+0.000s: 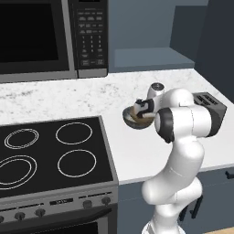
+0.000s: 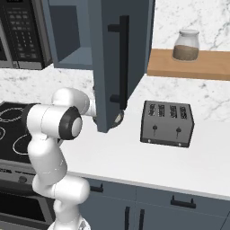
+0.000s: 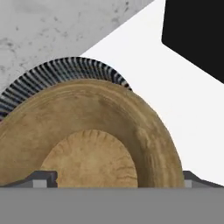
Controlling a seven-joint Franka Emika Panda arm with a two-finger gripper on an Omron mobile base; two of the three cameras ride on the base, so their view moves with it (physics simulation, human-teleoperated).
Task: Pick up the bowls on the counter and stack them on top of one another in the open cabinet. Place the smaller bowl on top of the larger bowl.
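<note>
In the left base view the two-finger gripper (image 1: 142, 109) is low over the white marble-look counter (image 1: 151, 151), just right of the black glass stovetop with white ring burners (image 1: 50, 153). Under it sits the shallow round brown wooden bowl (image 1: 139, 119), and a dark rim shows around its lower edge. The hand view makes this clearer: the wooden bowl (image 3: 92, 144) lies inside or in front of the round dark grey-blue bowl (image 3: 57, 76), whose striped rim shows behind it; I cannot tell which. The two dark finger tips (image 3: 41, 178) stand far apart at both sides of the wooden bowl's right wall, but whether they grip it I cannot tell. The right base view shows a dark four-slot toaster (image 2: 167, 123), a glass jar with brown content (image 2: 185, 45) on a wooden shelf (image 2: 197, 67), and the slate blue-grey open cabinet (image 2: 72, 40); its door hides the gripper there. The keypad of the black and steel microwave (image 1: 50, 39) has writing too small to read.
</note>
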